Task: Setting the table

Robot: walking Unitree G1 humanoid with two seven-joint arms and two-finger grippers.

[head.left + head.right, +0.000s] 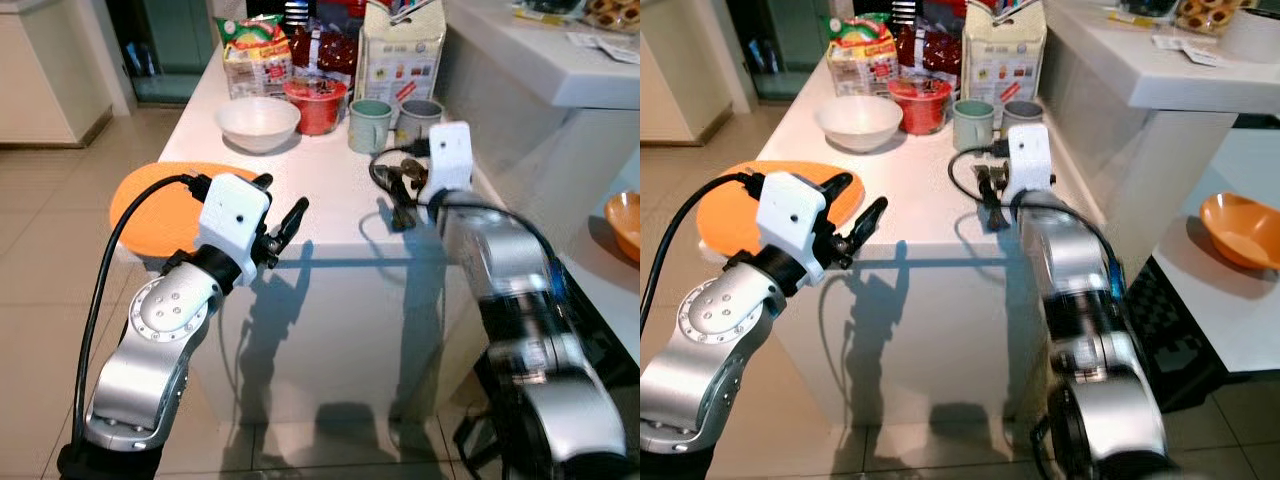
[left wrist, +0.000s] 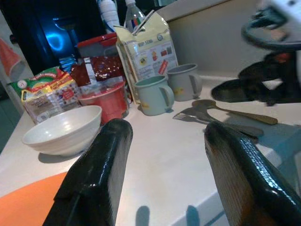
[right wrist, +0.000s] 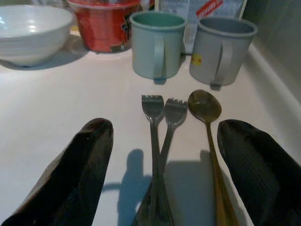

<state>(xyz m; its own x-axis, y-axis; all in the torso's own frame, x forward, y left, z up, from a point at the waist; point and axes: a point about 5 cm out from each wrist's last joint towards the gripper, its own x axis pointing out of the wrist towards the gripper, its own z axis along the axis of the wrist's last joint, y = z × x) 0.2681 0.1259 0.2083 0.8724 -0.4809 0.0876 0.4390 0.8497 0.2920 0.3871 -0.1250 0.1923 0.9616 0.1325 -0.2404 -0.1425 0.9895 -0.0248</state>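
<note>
floor (image 1: pixel 60 230): beige tiles, glossy, shadows cast below | table (image 1: pixel 340 225): white, long, running away from the camera | right: higher white counter (image 1: pixel 540 60) beside the table | far left: cream cabinet (image 1: pixel 45 70) | back: dark doorway (image 1: pixel 165 40) | light: bright, from above

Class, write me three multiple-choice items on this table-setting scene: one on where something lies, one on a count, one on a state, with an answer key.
1. Where does the flat orange placemat lie?
A. at the white table's left edge
B. under the mugs
C. on the floor

2. How many metal forks lie beside the brass-coloured spoon?
A. one
B. two
C. four

3. How is the right claw?
A. shut on the spoon
B. shut on a mug
C. open

Key: 1 A, the placemat overhangs the white table by the left claw. 2 B, two tined heads lie side by side. 3 C, its fingers are spread either side of the cutlery, gripping nothing.
</note>
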